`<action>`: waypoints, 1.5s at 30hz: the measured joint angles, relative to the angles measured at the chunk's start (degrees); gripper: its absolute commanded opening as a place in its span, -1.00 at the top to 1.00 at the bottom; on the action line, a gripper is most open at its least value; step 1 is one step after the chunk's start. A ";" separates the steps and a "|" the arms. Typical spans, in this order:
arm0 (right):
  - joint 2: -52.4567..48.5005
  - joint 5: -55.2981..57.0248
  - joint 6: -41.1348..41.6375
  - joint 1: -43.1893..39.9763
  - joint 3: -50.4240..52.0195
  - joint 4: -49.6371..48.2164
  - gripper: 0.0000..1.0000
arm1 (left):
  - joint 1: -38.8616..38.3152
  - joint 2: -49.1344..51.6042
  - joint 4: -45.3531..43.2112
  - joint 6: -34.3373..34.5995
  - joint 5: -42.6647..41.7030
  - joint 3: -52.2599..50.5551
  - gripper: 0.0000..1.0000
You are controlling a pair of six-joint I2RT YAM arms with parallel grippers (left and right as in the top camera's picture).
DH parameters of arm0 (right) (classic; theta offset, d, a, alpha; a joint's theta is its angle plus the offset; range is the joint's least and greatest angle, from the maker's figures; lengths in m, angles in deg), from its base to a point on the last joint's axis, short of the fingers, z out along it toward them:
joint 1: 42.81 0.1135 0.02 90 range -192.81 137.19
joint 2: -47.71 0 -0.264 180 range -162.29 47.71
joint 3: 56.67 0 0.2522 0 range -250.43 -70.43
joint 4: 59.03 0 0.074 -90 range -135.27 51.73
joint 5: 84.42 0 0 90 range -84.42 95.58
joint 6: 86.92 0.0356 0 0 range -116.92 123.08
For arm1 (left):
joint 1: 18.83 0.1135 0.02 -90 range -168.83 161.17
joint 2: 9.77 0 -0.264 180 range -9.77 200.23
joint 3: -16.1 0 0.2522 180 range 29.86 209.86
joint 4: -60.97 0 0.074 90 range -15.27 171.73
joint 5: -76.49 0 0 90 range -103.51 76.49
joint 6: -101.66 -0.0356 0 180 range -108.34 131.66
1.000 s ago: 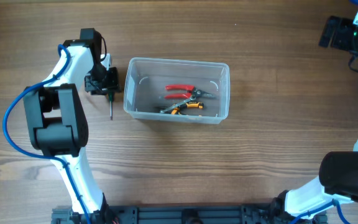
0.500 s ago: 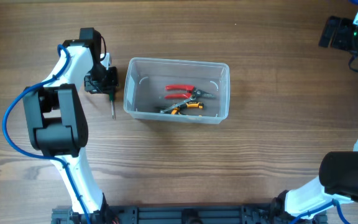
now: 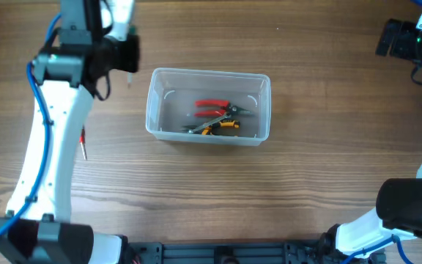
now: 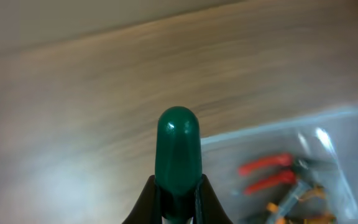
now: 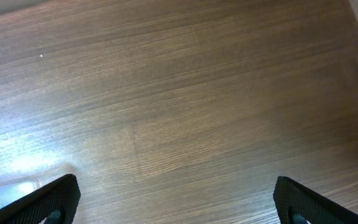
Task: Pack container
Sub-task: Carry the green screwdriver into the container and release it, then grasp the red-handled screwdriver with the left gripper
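Note:
The clear plastic container (image 3: 152,110) stands at the table's middle and holds red-handled pliers (image 3: 212,108) and an orange-and-black tool (image 3: 220,126). My left gripper (image 3: 125,56) is raised high, left of the container's far left corner. In the left wrist view the left gripper (image 4: 179,186) is shut on a green-handled screwdriver (image 4: 179,146), with the container's rim (image 4: 260,128) and the red pliers (image 4: 265,165) blurred below to the right. My right gripper (image 3: 395,40) is at the far right back corner; its wrist view shows it open and empty (image 5: 179,199) over bare wood.
A small red-handled tool (image 3: 83,142) lies on the wood left of the container, beside the left arm. A corner of the container (image 5: 5,188) shows at the lower left of the right wrist view. The robot bases stand at the front edge.
My left arm has risen from the table beside the container, lifting the green-handled screwdriver with it. The red-handled tool on the left now shows. The right arm has not moved.

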 measured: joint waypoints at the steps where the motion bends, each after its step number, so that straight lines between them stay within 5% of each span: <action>1: -0.02 0.00 0.00 0.00 0.00 0.00 -1.00 | -5.05 -0.07 0.94 -7.04 -2.40 0.09 0.92; 7: -0.02 0.00 0.00 0.00 0.00 0.00 -0.99 | -20.17 3.85 3.96 -28.15 -5.25 0.09 0.92; 14: 0.00 0.00 0.00 0.00 0.00 0.02 -0.99 | -22.14 19.89 5.86 -33.57 -4.00 0.09 0.92; 18: -0.02 0.00 0.00 0.00 0.00 0.00 -0.99 | -22.14 26.86 5.95 -34.12 -3.21 0.07 0.68; 19: 0.00 0.00 0.00 0.00 0.00 0.00 -0.99 | -22.14 27.98 5.86 -34.21 -3.19 0.09 0.31; 25: 0.00 0.00 0.00 0.00 0.00 0.00 -0.99 | -22.12 30.56 5.20 -34.03 -2.54 0.09 0.02; 29: 0.00 0.00 0.00 0.00 0.00 0.00 -0.99 | -20.52 28.24 5.11 -30.73 -2.43 2.47 -0.20; 36: 0.00 -0.02 0.00 0.00 0.00 0.00 -0.99 | -11.04 9.40 4.09 -15.65 3.10 11.21 -0.16; 42: -0.02 0.00 0.00 0.00 0.00 0.00 -0.99 | 8.44 9.20 14.23 3.98 14.73 9.22 -0.17; 45: 0.00 0.00 0.00 0.00 0.00 0.00 -0.99 | 17.99 9.81 13.68 11.72 15.61 3.43 -0.47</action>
